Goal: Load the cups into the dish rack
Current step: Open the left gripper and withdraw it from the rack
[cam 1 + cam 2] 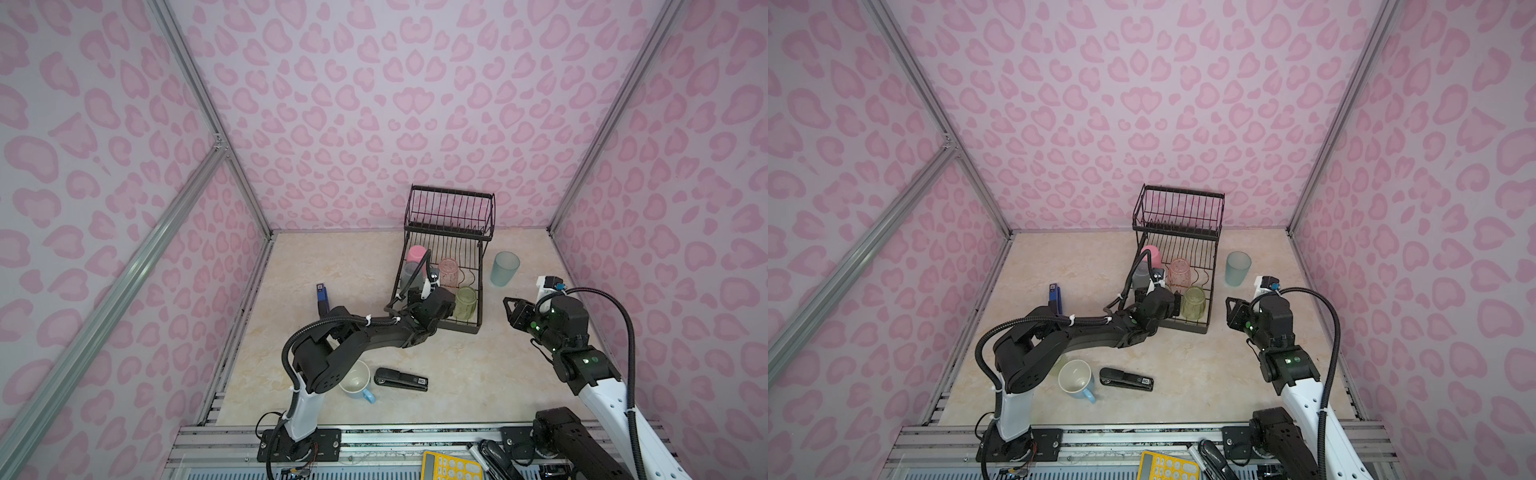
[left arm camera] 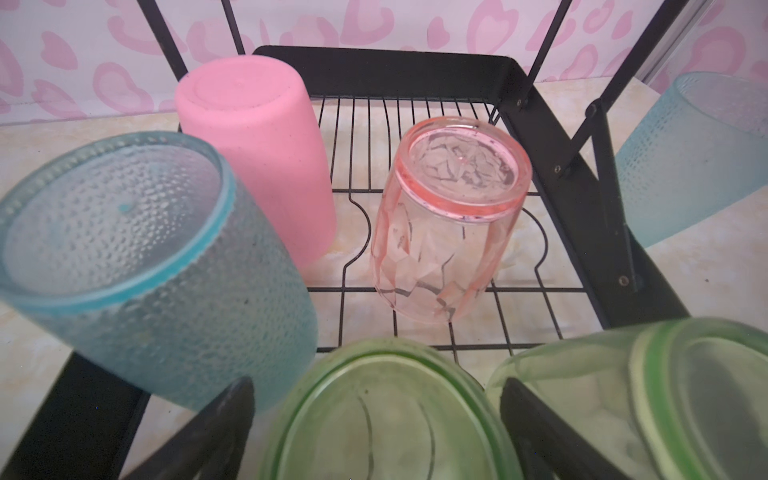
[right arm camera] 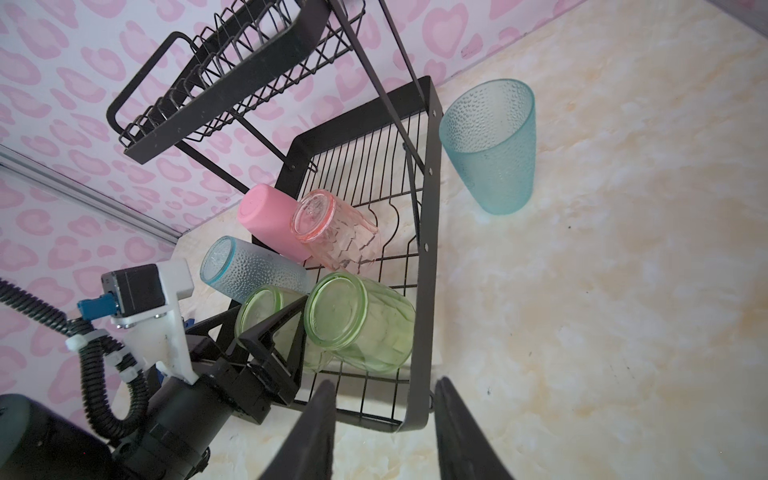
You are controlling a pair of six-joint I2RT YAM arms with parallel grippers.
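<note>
The black wire dish rack (image 1: 481, 286) stands at the back of the table. In its lower tray, upside down, are a pink tumbler (image 2: 257, 145), a frosted blue-grey tumbler (image 2: 145, 257), a pinkish ribbed cup (image 2: 440, 224) and two clear green cups (image 3: 357, 320). My left gripper (image 2: 376, 382) is open, with one finger on each side of the nearer green cup (image 2: 386, 415). Outside the rack, a frosted blue-green tumbler (image 1: 504, 269) stands upright to its right. A light-blue mug (image 1: 355, 380) sits near my left arm's base. My right gripper (image 3: 385, 382) hangs open and empty by the rack's front right corner.
A black stapler (image 1: 401, 379) lies beside the mug. A blue stapler (image 1: 323, 297) lies left of the rack, behind my left arm. The rack's raised basket (image 1: 451, 208) holds nothing. A yellow calculator (image 1: 451, 465) sits below the table's front edge.
</note>
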